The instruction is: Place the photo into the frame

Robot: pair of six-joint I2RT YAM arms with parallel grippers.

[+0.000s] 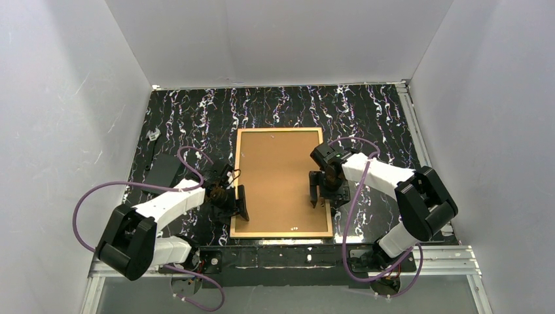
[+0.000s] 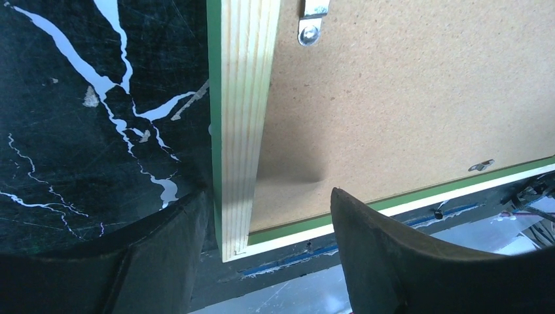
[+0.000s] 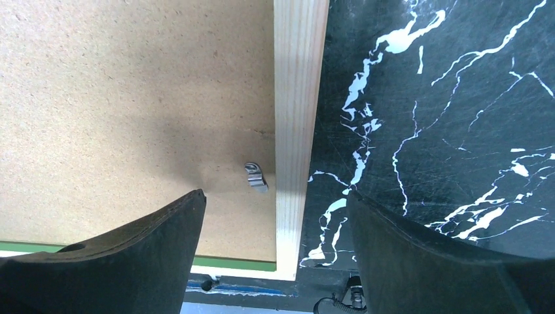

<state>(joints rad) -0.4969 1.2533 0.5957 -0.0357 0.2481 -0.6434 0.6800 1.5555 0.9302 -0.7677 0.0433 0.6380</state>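
**Both grippers astride the face-down frame**

The black white-veined marbled table (image 1: pixel 393 118) shows on every side of the thin green wooden picture frame (image 1: pixel 281 233). The frame lies back-up at centre, filled by a brown fibreboard backing (image 1: pixel 278 176). The left gripper (image 1: pixel 234 208) straddles its lower-left rail and the right gripper (image 1: pixel 324 195) its right rail. Both have their jaws apart and hold nothing. A small metal clip (image 3: pixel 255 176) sits just inside the right rail.
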